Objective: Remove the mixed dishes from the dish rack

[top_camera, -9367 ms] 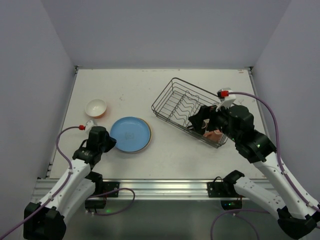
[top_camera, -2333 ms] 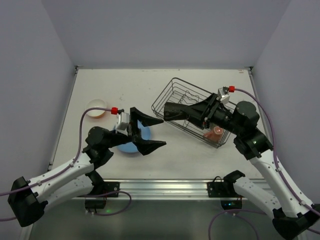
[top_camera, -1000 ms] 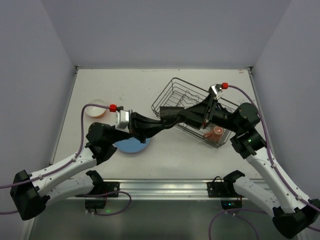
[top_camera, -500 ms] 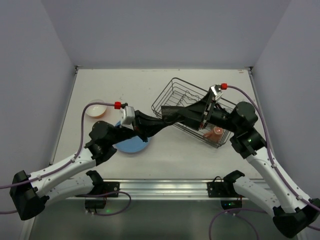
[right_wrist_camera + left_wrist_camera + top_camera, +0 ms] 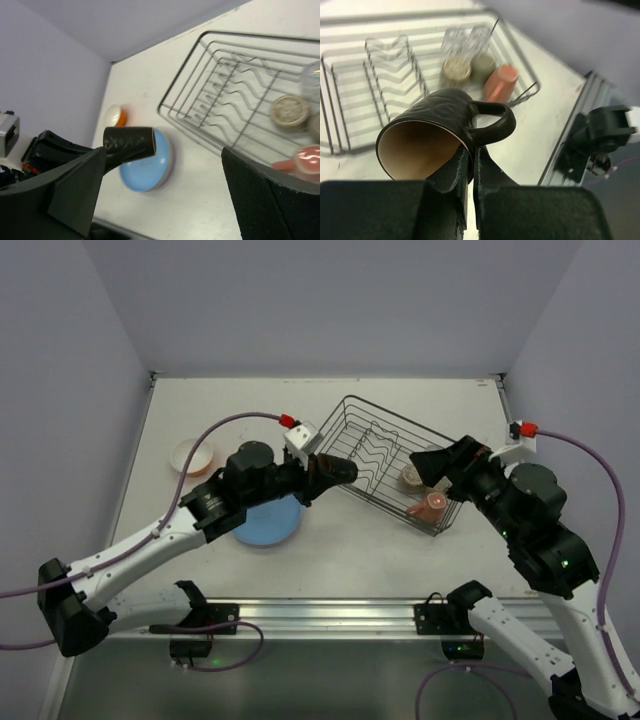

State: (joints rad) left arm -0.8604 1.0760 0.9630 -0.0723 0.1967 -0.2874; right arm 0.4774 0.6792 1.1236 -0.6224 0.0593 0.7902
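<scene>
Pale walls close in the white table on the left, far and right sides, and a metal rail runs along its near edge. Bare tabletop lies at the far left and in the near strip before the rail.

The dish rack sits at an angle right of centre. Bunched in its near-right end are olive-brown cups, a pink mug and clear glasses. A light blue plate lies on the table just left of the rack, partly under the left arm. An orange bowl sits further left, near the table's edge.

The left gripper hangs above the rack's left corner, over the gap toward the plate. Its fingers are clamped on the wall of a dark brown mug at the rim, beside the handle. The mug is tipped on its side, mouth facing back toward the wrist, up off the wires.

The right gripper hovers over the rack's right end near the cups, its fingers spread wide with nothing between them.
</scene>
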